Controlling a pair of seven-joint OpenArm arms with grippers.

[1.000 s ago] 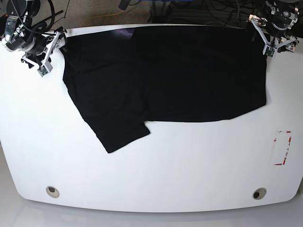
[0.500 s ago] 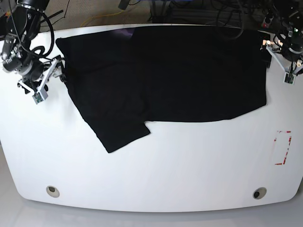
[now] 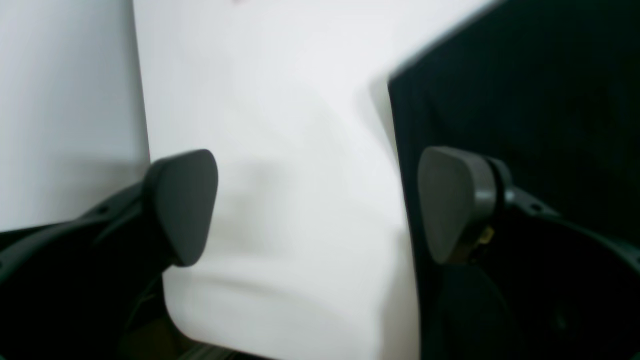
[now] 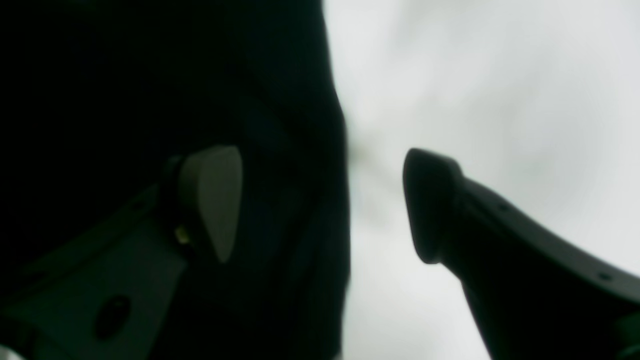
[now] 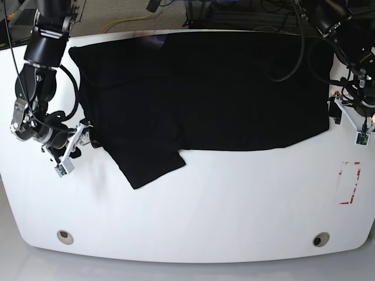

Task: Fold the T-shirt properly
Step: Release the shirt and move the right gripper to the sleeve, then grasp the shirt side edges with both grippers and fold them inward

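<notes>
Spreading across the far half of the smooth white table, the T-shirt is seen as a matte black cloth sheet, lying mostly flat with faint creases, one sleeve-like flap reaching toward the near left of the base view. A rounded table outline is shown, with two small round holes near the front edge and a red-marked rectangle near the right edge. The left gripper is held wide open over bare table at the shirt's left-hand edge; one smooth grey rounded pad is set over the black cloth, the other over white surface, and nothing is gripped. The right gripper is likewise spread wide and empty, straddling the cloth's border at the shirt's other side, one pad over fabric and one over table; both wrist views are blurred. Compared with half a second earlier, both grippers have been brought nearer along the shirt's side edges, from its far corners to roughly its mid-height, while the shirt's outline has been left unchanged.
</notes>
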